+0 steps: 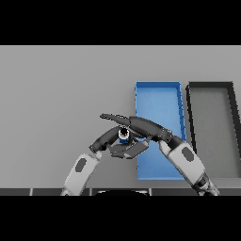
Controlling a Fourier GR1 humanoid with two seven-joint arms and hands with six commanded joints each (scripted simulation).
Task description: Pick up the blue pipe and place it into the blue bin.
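Blue pipe (124,135), upright, pinched between thumb and curled fingers of left hand (141,126), just left of blue bin (158,99). Right hand (126,149) open around it, fingers straight. Dark bin (212,87) beside the blue one.

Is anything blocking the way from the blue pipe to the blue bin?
Nothing visible does. The blue pipe, held in the robot's left hand, sits just left of the blue bin, whose open interior lies right beside it.
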